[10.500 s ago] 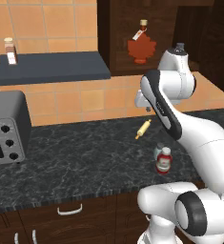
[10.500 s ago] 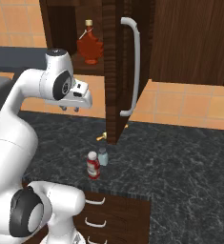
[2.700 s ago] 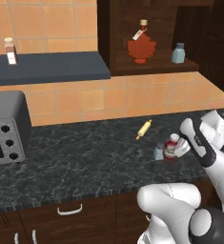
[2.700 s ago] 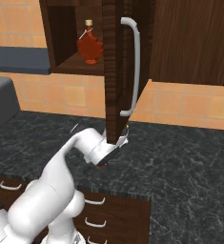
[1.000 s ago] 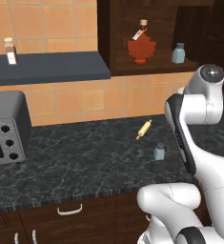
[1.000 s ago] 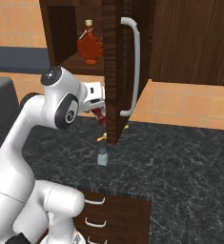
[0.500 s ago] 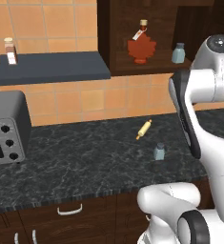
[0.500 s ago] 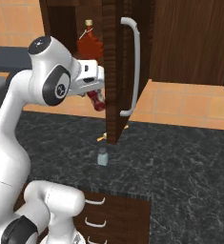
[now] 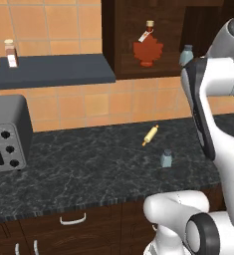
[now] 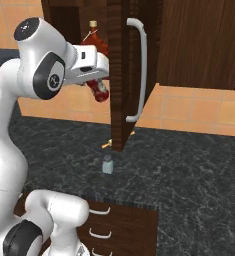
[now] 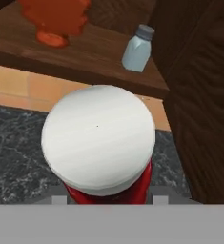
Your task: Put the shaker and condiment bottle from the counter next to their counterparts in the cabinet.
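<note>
Condiment bottle point(image 10: 98, 90) clamped in gripper point(image 10: 95, 86), held high beside cabinet point(image 9: 119, 40) opening, not yet shelved. Shaker point(image 9: 166, 158) left on table point(image 9: 88, 164), untouched. Maple-leaf bottle point(image 9: 148, 50) and matching shaker point(image 9: 186, 55) seen on shelf. White cap point(image 11: 98, 139) seen close from hand view; cabinet door handle point(image 10: 141, 70) seen from right base view.

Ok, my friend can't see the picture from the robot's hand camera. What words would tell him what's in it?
The white cap of a red condiment bottle looms close, held by the gripper. Beyond it is a brown cabinet shelf holding a pale shaker and an orange maple-leaf bottle, with the dark counter below.
</note>
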{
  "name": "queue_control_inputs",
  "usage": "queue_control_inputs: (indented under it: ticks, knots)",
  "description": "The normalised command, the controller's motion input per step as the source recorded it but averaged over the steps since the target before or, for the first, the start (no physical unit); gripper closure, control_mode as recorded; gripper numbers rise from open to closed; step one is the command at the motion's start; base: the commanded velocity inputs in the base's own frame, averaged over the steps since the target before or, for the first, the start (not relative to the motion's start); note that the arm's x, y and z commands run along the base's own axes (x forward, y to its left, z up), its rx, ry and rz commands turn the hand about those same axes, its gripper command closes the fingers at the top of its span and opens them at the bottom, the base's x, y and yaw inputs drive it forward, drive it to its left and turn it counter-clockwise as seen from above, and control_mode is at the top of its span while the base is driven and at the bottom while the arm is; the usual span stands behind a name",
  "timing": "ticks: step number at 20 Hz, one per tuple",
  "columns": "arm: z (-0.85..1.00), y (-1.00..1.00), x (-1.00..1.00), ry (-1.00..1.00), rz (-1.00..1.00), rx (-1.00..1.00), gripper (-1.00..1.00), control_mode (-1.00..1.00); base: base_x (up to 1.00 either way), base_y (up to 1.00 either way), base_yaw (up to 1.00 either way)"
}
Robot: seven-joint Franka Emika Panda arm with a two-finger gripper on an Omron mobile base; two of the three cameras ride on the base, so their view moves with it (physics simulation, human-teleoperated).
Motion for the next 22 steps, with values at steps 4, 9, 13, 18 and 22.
queue_control_inputs:
  ticks: [4,9,13,18,22]
  knots:
    - [0.65,0.10,-0.06,0.00,-0.01,0.07,1.00,-1.00,0.00,0.00,0.00]
    - [0.24,0.19,0.00,0.00,0.03,0.04,1.00,-1.00,0.00,0.00,0.00]
    - [0.16,0.22,0.00,0.00,0.01,0.04,1.00,-1.00,0.00,0.00,0.00]
    - [0.00,0.17,0.00,0.00,0.03,0.03,1.00,-1.00,0.00,0.00,0.00]
    - [0.07,0.15,0.04,0.03,0.00,0.15,1.00,-1.00,0.00,0.00,0.00]
